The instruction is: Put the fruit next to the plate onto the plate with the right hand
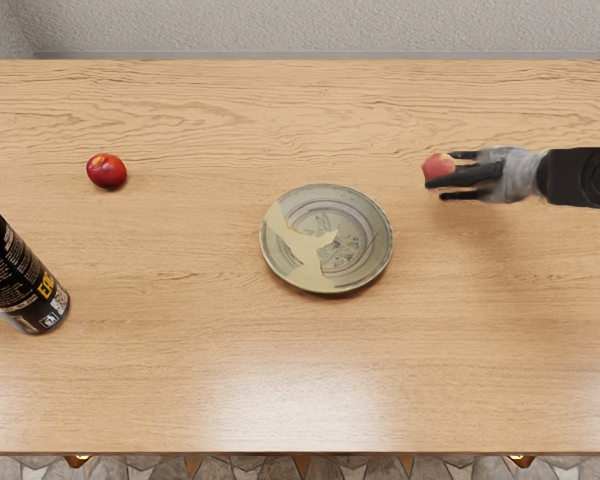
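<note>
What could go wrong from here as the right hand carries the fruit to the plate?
1. The fruit looks held only at the tips of the fingers of the right hand, so it could slip out and roll across the table.
2. Released off-centre, it might roll off the shallow plate.

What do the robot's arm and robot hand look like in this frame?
Only the right arm shows, at the picture's right edge. Its forearm is a smooth, near-black cylinder with no visible cables or markings. The right robot hand has a light grey body and slim black fingers. The left arm is out of view.
</note>
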### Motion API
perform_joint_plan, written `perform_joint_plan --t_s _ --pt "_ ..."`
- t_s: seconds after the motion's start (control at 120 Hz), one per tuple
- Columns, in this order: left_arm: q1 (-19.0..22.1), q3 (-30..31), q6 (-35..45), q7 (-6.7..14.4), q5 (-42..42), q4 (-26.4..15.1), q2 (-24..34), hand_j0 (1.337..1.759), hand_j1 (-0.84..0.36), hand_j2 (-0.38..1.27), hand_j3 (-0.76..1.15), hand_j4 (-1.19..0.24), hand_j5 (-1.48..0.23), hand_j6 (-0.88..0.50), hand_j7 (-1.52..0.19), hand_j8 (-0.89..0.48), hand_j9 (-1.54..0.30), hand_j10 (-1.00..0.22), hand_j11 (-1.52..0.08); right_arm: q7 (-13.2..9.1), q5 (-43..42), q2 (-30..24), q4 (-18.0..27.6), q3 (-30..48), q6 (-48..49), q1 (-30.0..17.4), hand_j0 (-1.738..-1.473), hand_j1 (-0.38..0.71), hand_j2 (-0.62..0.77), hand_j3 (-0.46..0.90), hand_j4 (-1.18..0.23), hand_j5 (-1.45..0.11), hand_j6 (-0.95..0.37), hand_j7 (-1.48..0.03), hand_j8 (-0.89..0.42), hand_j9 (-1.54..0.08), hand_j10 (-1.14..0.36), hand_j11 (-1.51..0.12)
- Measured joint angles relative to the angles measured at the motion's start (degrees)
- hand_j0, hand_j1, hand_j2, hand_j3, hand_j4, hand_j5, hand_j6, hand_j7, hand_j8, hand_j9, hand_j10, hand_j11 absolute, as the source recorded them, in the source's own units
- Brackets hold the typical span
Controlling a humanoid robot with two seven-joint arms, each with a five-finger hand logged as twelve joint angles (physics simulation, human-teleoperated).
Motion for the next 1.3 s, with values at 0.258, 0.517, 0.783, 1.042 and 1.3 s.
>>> perform_joint_plan --t_s 0.258,0.517,0.783,1.042,1.3 --pt "0.0 -0.01 0.0 0.0 0.0 0.0 0.0 1.658 0.34 0.0 0.0 -0.01 -0.01 -0.01 -0.01 -0.01 -0.01 -0.01 -0.01 0.0 8.02 5.44 -2.57 7.55 24.24 -2.46 -1.645 0.48 0.36 0.0 -0.35 -1.15 -0.19 -1.13 -0.38 -1.12 -0.86 -1.12" --pt "0.0 0.0 0.0 0.0 0.0 0.0 0.0 1.658 0.34 0.0 0.0 -0.01 -0.01 -0.01 -0.01 -0.01 -0.01 -0.01 -0.01 -0.02 1.85 13.76 -5.12 7.23 25.63 -1.01 -1.645 0.53 0.46 0.0 -0.32 -1.18 -0.17 -1.13 -0.35 -1.14 -0.87 -1.14" --pt "0.0 0.01 0.0 0.0 0.0 -0.01 0.0 1.658 0.34 0.0 0.0 -0.01 -0.01 -0.01 -0.01 -0.01 -0.01 -0.01 -0.01 0.0 -4.18 13.79 -6.05 5.37 23.68 -0.53 -1.653 0.03 0.16 0.0 -0.17 -0.5 -0.06 -0.49 -0.02 -0.49 -0.36 -0.49" --pt "0.0 0.01 0.0 0.0 0.0 -0.02 0.0 1.658 0.34 0.0 0.0 -0.01 -0.01 -0.01 -0.01 -0.01 -0.01 -0.01 -0.01 0.01 -4.02 8.33 -2.67 5.01 24.04 -0.16 -1.657 -0.24 0.04 0.0 -0.05 -0.14 0.03 -0.14 0.1 -0.15 -0.12 -0.14" --pt "0.0 0.01 0.0 0.0 0.0 0.02 0.0 1.658 0.34 0.0 0.0 -0.01 -0.01 -0.01 -0.01 -0.01 -0.01 -0.01 -0.01 0.01 4.44 -12.55 6.45 5.54 31.1 -4.04 -1.658 -0.32 0.01 0.0 -0.01 -0.04 0.01 -0.04 0.03 -0.04 -0.03 -0.04"
